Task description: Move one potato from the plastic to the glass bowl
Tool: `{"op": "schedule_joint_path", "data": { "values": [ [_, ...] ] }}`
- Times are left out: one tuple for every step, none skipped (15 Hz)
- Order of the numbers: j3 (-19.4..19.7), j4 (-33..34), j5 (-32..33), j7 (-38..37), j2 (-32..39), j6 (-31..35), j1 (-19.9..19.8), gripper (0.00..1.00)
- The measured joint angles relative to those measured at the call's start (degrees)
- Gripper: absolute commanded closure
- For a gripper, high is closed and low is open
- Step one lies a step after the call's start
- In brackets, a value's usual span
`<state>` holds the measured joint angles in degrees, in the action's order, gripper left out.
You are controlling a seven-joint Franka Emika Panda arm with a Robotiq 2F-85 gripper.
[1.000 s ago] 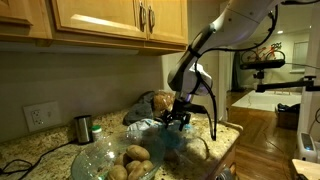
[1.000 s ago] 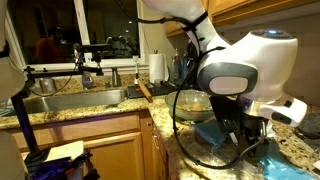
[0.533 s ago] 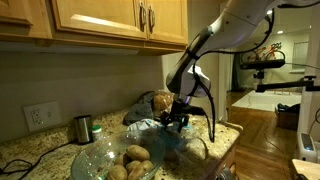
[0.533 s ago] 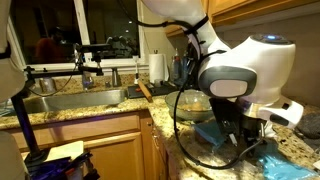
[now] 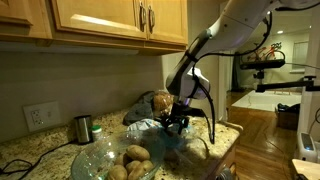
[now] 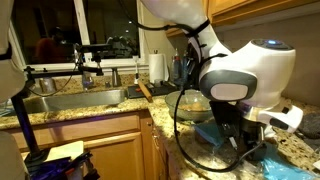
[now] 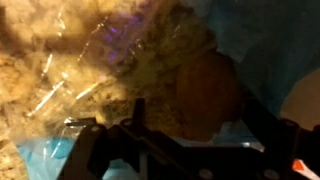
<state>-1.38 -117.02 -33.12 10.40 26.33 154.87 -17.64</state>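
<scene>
The glass bowl (image 5: 97,152) stands at the front of the granite counter and holds several potatoes (image 5: 136,155). The light-blue crinkly plastic (image 5: 192,150) lies just beyond it, under my gripper (image 5: 178,121). It also shows as bluish plastic in an exterior view (image 6: 279,158). In the wrist view my gripper (image 7: 196,118) is open, low over the plastic (image 7: 262,38). One brown potato (image 7: 206,88) lies between its two dark fingers. I cannot see the fingers touching it.
A small metal cup (image 5: 83,128) and a wall outlet (image 5: 40,115) are behind the glass bowl. A bag of food (image 5: 156,101) sits behind the gripper. Cabinets (image 5: 110,22) hang overhead. A sink (image 6: 70,100) and a paper towel roll (image 6: 157,67) are across the counter.
The wrist has shifted very slightly downward over the plastic. The gripper stays open and nothing has been taken hold of.
</scene>
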Motion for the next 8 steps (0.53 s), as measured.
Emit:
{"op": "schedule_joint_path", "data": {
  "values": [
    [-0.11, 0.13, 0.0, 0.12, 0.2, 0.0, -0.12, 0.0],
    [-0.26, 0.21, 0.0, 0.26, 0.34, 0.0, -0.25, 0.0],
    [-0.44, 0.34, 0.0, 0.4, 0.5, 0.0, -0.42, 0.0],
    [-0.58, 0.5, 0.0, 0.5, 0.66, 0.0, -0.51, 0.0],
    [-0.68, 0.74, 0.0, 0.54, 0.84, 0.0, -0.55, 0.0],
    [-0.74, 1.01, 0.0, 0.54, 1.03, 0.0, -0.55, 0.0],
    [-0.81, 1.22, 0.01, 0.54, 1.16, 0.0, -0.55, 0.0],
    [-0.86, 1.46, 0.04, 0.54, 1.26, 0.0, -0.55, 0.0]
  ]
}}
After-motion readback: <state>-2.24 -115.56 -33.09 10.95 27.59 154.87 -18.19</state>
